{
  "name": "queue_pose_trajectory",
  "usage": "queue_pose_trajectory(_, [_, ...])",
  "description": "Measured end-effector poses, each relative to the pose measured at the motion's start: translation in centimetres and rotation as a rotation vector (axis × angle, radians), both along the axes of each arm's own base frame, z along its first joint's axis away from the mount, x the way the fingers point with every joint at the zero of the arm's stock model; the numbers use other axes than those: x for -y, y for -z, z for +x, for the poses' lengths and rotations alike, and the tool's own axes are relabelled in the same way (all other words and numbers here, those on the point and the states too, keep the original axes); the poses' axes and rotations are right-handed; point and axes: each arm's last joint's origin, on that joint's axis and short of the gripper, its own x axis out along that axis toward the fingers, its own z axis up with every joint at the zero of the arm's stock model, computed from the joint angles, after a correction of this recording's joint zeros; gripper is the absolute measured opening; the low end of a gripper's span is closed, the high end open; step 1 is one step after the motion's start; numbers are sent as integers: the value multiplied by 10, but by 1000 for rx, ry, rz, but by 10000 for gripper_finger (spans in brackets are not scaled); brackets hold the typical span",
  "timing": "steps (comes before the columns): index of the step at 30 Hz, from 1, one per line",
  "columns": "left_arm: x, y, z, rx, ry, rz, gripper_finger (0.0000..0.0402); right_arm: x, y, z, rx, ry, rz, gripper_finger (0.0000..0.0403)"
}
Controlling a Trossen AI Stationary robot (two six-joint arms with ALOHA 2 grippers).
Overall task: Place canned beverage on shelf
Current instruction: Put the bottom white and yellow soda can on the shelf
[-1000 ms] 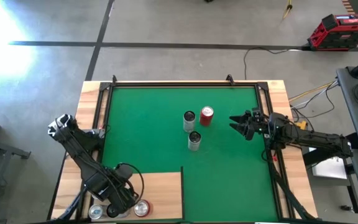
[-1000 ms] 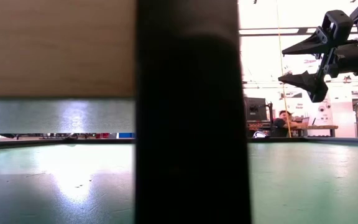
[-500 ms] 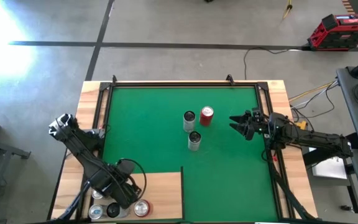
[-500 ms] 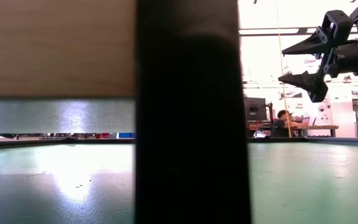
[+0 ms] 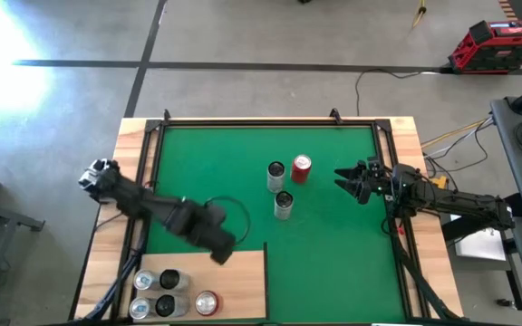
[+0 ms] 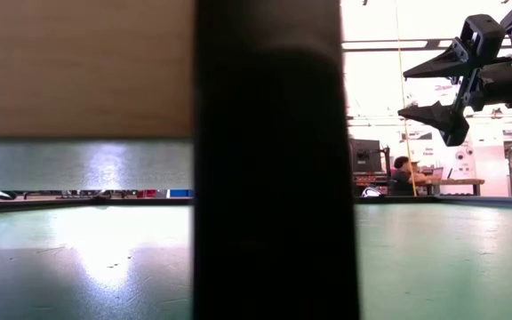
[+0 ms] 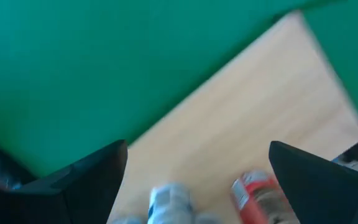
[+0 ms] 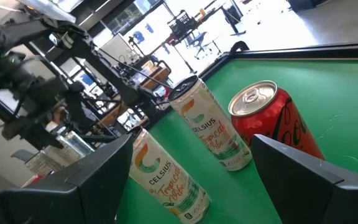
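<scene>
The shelf (image 5: 238, 281), a pale wood panel, lies at the table's near left corner. Several cans stand upright on its left part, among them a red-topped one (image 5: 207, 302) and a dark-topped one (image 5: 170, 281). My left gripper (image 5: 219, 252) hovers open and empty above the shelf's far edge; its wrist view looks down on the shelf (image 7: 260, 118) and two cans (image 7: 257, 194). On the green mat (image 5: 207, 163) stand a red can (image 5: 302, 169) and two pale cans (image 5: 276, 177) (image 5: 283, 206). My right gripper (image 5: 345, 181) is open, to the right of them, raised (image 6: 429, 87).
A black frame (image 5: 261, 120) runs along the mat's far and side edges. Wooden table rims (image 5: 130, 172) flank the mat. In the low view a wide dark post (image 6: 269, 160) blocks the middle. A person (image 6: 405, 176) sits far behind the table.
My left gripper has moved from above the cans on the shelf and swung toward the far edge and the right, ending over the shelf's far edge. The cans it covered now show standing on the shelf. My right arm has kept still.
</scene>
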Motion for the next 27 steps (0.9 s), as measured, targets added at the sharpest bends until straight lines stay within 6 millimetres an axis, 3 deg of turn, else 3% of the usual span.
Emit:
queue_pose_trajectory(8, [-56,-7,57,37,95,53,375,0,0,0,0,0,0,318])
queue_pose_trajectory(16, [-96,-6,123,39,148,55,375,0,0,0,-1,0,0,318])
queue_pose_trajectory(20, [-101,-3,140,77,227,8,369,0,0,0,-1,0,0,318])
queue_pose_trajectory(27, [-114,3,140,41,198,41,361,0,0,0,0,0,0,318])
